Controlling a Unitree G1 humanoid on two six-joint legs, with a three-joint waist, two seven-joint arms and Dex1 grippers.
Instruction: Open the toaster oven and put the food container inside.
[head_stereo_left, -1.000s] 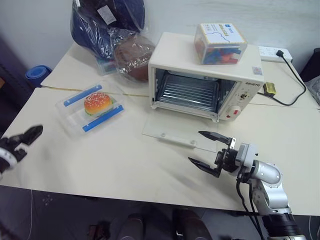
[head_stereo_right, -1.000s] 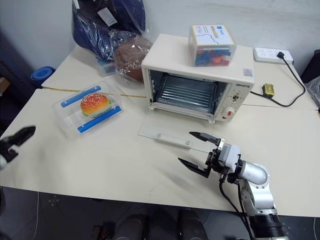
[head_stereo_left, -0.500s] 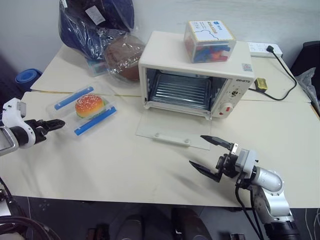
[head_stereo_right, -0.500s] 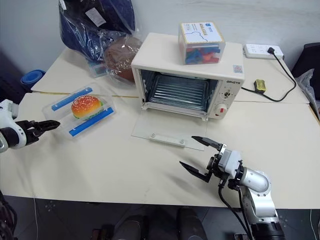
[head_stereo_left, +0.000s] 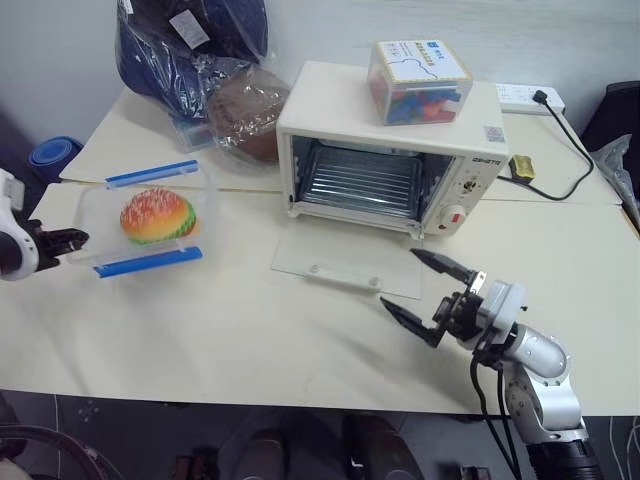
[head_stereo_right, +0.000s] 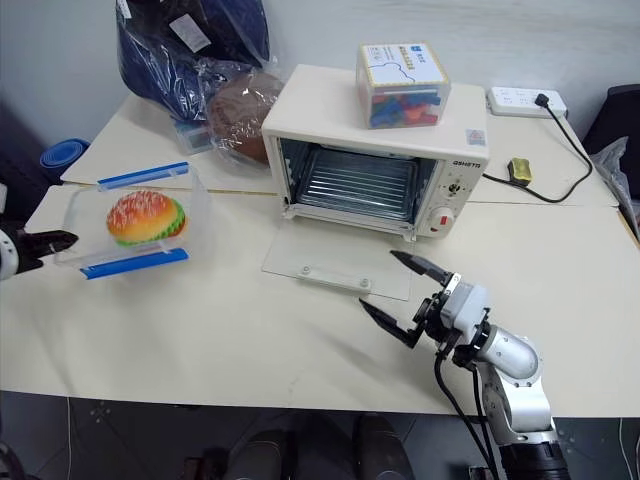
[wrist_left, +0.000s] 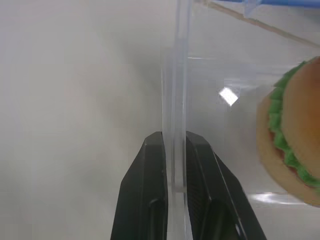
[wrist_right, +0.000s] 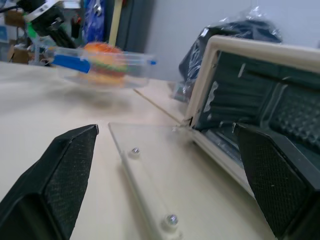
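Table: one cream rectangular tabletop (head_stereo_left: 250, 330); its near and left edges run out of the head views.
Bags: a dark blue plastic-wrapped bundle (head_stereo_left: 190, 45) at the far left, cut off at the top; a brown wrapped lump (head_stereo_left: 245, 105) sits against it, contents unclear.
Toaster oven: one cream-white boxy toaster oven (head_stereo_left: 385, 150) at the far centre, its glass door (head_stereo_left: 345, 265) lying flat open on the table toward the near side, wire rack visible inside, red knob on the right panel.
Box on oven: one taller clear box of colourful pieces with a white-blue printed lid (head_stereo_left: 418, 80) stands on the oven roof.
Food container: one clear shallow rectangular plastic food container (head_stereo_left: 150, 220) with two blue side clips, a sesame burger inside, at the left of the table, well apart from the oven and held roughly level above the table.
Power strip: one white strip (head_stereo_left: 520, 97) at the far right, black cable trailing.
Left gripper: the left gripper (wrist_left: 174, 145) is pinching the container's clear left rim, fingers pressed onto it from both sides; the arm is cut off at the left edge.
Right gripper: the right gripper (head_stereo_left: 432, 293) is spread wide, holding nothing, near the door's near right corner.
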